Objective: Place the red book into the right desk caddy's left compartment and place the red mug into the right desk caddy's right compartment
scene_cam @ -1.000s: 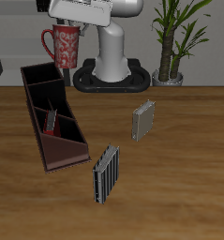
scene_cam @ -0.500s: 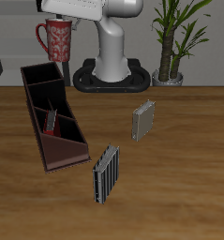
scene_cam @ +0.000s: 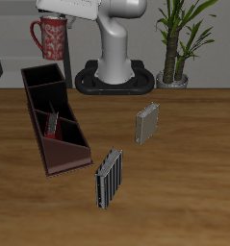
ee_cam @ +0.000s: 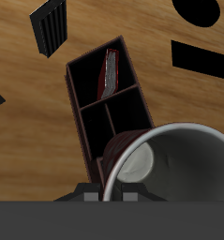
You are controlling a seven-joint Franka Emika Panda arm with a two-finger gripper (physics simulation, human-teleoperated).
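Red mug [scene_cam: 51,39] hangs high above the table's back edge, upright, handle pointing away from the robot's column; against the frame 1 s ago I read it a little higher and shifted further outward, past the caddy's rear end. In the wrist view its grey inside [ee_cam: 179,167] fills the lower right of the frame close under the camera, rim round and open. Gripper [scene_cam: 57,16] sits right at the mug's rim; I cannot see the fingers clearly in either view, but the mug rides with it clear of any support, so I log it as closed on the rim and carrying the mug. Right desk caddy [scene_cam: 51,117] lies on the table below and toward the front, long axis angled, unchanged from earlier frames. Red book [scene_cam: 53,125] stands tilted inside 1 of its compartments; wrist view shows it leaning against a wall of an end section [ee_cam: 109,73], white page edge visible. The right compartment [scene_cam: 64,159] is the end section nearest the robot. 2 books stay put: 1 [scene_cam: 108,179] grey-striped, upright near the caddy's front end, the other [scene_cam: 146,123] plain grey, farther back toward mid-table. Robot base [scene_cam: 115,77] and a potted plant [scene_cam: 179,38] stand at the rear.
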